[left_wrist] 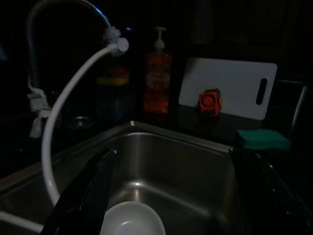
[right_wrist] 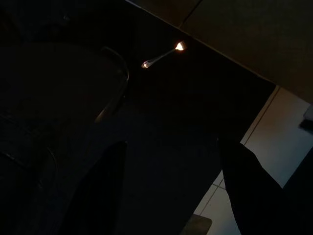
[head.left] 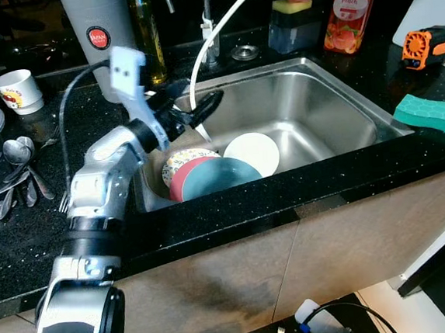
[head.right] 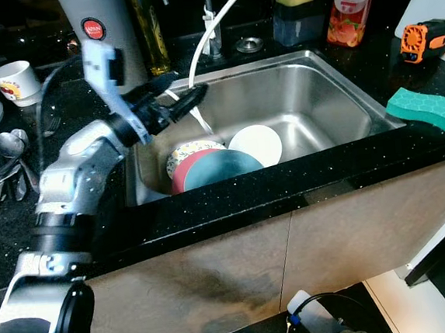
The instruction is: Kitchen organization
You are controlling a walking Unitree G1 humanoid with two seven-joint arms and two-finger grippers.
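Plates lie stacked and overlapping in the stainless steel sink (head.left: 334, 102): a round white plate (head.left: 252, 153), a teal plate (head.left: 219, 176) over a red one and a patterned-rim plate (head.left: 181, 159), all leaning at the basin's left end. The left gripper (head.left: 202, 106) hangs over the sink's left rim just above them, beside the white flexible faucet hose (head.left: 218, 26), its black fingers spread wide and holding nothing; the right gripper (right_wrist: 171, 186) hangs idle, fingers also apart. Being likely ceramic, the plates would be stiff, fairly heavy, breakable and slippery if wet, so the raised rim edge of the topmost teal plate looks the best place to pinch.
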